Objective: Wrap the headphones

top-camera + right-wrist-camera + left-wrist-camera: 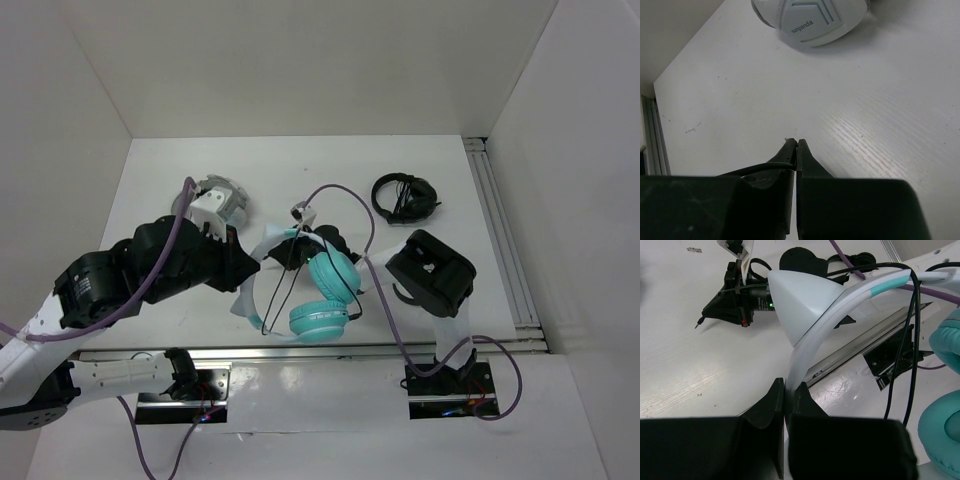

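The over-ear headphones with round teal ear cups (330, 278) are held up above the middle of the white counter (300, 160), close to its near edge. Their pale white-blue plastic headband (248, 295) arches out to the left of the cups. The cups hang well above the counter. The thin black cable (900, 355) passes over the top of the band and drops in two loose strands beside a cup. From above it crosses the open loop of the band in slack lines, not tight turns. My left hand (787, 388) is clamped on the middle of the headband, fingers pressed together around the thin strip. My right hand (796, 145) reaches under the headphones toward the back left. Its fingers are together, and a length of the cable runs in between them, so I take it as pinching the cable. As I judge it, the wrap has barely begun: the band is held, the cable is in hand, and I see perhaps one pass over the band. Most of the winding and tucking the end remain. Ahead of the right hand lies a folded grey-white set of headphones (810, 20), and a coiled black set (405, 195) sits well apart at the back right.
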Motion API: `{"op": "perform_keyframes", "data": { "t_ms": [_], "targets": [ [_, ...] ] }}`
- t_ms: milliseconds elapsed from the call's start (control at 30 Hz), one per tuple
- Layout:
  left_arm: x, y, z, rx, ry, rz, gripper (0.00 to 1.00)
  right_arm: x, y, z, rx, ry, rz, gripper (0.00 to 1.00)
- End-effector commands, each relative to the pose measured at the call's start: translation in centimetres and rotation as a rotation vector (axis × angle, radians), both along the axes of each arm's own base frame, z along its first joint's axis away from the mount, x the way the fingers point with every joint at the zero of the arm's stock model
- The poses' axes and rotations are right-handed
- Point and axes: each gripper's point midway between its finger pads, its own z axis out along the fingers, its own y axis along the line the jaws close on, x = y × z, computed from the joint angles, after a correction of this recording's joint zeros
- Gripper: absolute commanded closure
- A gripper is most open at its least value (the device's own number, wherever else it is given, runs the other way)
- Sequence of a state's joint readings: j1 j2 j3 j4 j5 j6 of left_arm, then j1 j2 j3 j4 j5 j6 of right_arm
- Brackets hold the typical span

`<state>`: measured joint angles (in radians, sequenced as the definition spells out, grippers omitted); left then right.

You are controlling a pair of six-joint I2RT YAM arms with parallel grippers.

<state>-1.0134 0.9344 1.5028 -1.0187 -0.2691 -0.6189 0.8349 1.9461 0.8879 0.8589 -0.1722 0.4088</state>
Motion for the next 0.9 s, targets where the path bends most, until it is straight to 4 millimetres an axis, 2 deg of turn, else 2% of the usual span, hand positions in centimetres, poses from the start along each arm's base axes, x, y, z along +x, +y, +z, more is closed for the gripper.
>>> {"op": "perform_keyframes", "data": {
  "t_ms": [0,33,67,167,200,267,333,367,400,433,467,500,533,600,633,667,700,733,767,800,867],
  "targets": [
    [-0.3,-1.8,4.1,-0.194,-0.031,-0.023,1.0,0.5,0.5,1.0,0.071,-0.042,-0.028,0.96],
    [-0.3,-1.8,4.1,-0.194,-0.031,-0.023,1.0,0.5,0.7,1.6,0.093,-0.047,-0.03,0.96],
    [-0.3,-1.8,4.1,-0.2,-0.025,-0.019,1.0,0.5,0.7,1.0,0.09,-0.03,-0.032,0.98],
    [0.7,-1.0,3.9,-0.189,-0.036,0.057,1.0,0.1,0.8,0.9,0.095,-0.025,-0.036,1.0],
    [1.0,-0.6,3.8,-0.191,-0.029,0.1,1.0,-0.2,0.5,0.6,0.081,-0.019,-0.056,1.0],
    [2.5,1.5,3.5,-0.185,-0.032,0.262,1.0,-1.3,-0.8,0.4,0.047,-0.006,-0.098,1.0],
    [3.8,3.0,2.9,-0.159,-0.042,0.386,1.0,-2.8,-1.8,0.4,0.017,-0.012,-0.167,1.0],
    [4.8,4.1,2.5,-0.122,-0.062,0.47,1.0,-3.9,-3.0,0.9,0.001,-0.014,-0.195,1.0],
    [5.7,5.1,2.0,-0.109,-0.054,0.547,1.0,-5.5,-3.3,0.2,-0.049,-0.009,-0.22,1.0],
    [6.7,5.3,1.7,-0.076,-0.048,0.601,1.0,-6.5,-3.8,0.1,-0.081,-0.016,-0.232,1.0],
    [7.5,6.0,1.4,-0.047,-0.049,0.658,1.0,-7.6,-4.5,1.1,-0.083,-0.029,-0.248,1.0],
    [8.2,6.3,1.1,-0.02,-0.04,0.687,1.0,-9.3,-4.9,0.5,-0.141,-0.032,-0.259,1.0],
    [9.7,6.5,0.4,0.016,-0.036,0.719,1.0,-10.2,-5.3,0.7,-0.157,-0.035,-0.278,1.0],
    [11.5,6.4,0.3,0.026,-0.038,0.731,1.0,-13.1,-6.6,2.1,-0.175,-0.064,-0.3,1.0],
    [12.8,7.7,0.0,0.034,-0.034,0.785,1.0,-14.0,-6.8,2.9,-0.165,-0.064,-0.306,1.0],
    [13.8,7.7,-1.1,0.059,0.0,0.798,1.0,-15.0,-7.3,4.4,-0.143,-0.076,-0.301,1.0],
    [14.6,8.0,-1.4,0.067,0.009,0.812,1.0,-15.9,-8.0,3.9,-0.193,-0.084,-0.294,1.0],
    [15.7,8.9,-1.7,0.068,0.012,0.846,1.0,-17.1,-7.9,4.8,-0.187,-0.094,-0.286,1.0],
    [16.3,9.0,-2.0,0.075,0.017,0.862,1.0,-17.7,-7.6,6.7,-0.153,-0.098,-0.276,1.0],
    [17.0,8.8,-3.0,0.099,0.042,0.863,1.0,-18.3,-7.9,6.7,-0.205,-0.119,-0.25,1.0],
    [17.7,9.2,-4.4,0.153,0.057,0.881,1.0,-19.4,-8.0,8.1,-0.221,-0.155,-0.238,1.0]
  ]
}}
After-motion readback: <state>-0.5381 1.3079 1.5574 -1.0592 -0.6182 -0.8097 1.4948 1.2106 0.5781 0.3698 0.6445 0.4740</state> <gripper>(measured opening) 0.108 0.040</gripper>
